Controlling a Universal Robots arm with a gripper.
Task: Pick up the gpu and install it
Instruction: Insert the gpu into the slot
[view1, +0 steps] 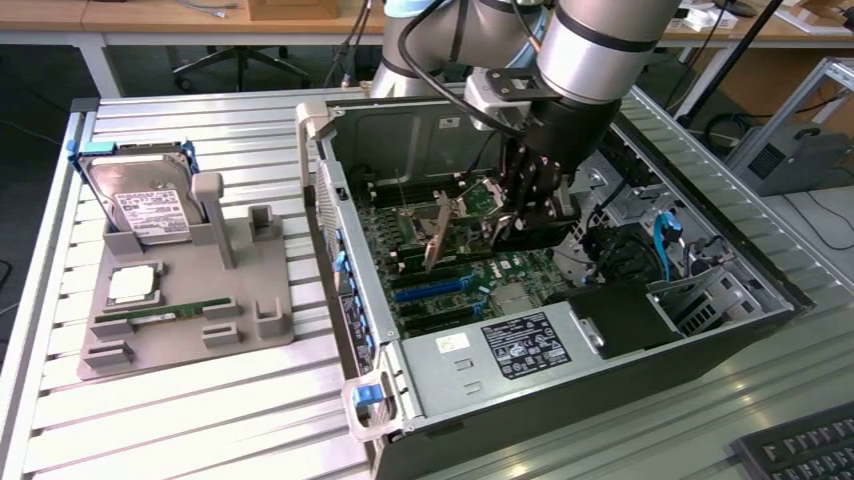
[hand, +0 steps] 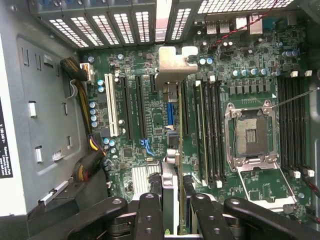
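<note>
Slatted metal bench (view1: 200, 420) carries an open black computer tower (view1: 561, 340), lying on its side with the green motherboard (hand: 150, 115) facing up. Down inside it, the black fingers (hand: 150, 215) pinch the gpu (hand: 170, 150), a thin green card with a silver end bracket, held edge-on between them. Its long axis runs straight out ahead of the fingers, parallel to the long black expansion slots (hand: 135, 107) just below it.
</note>
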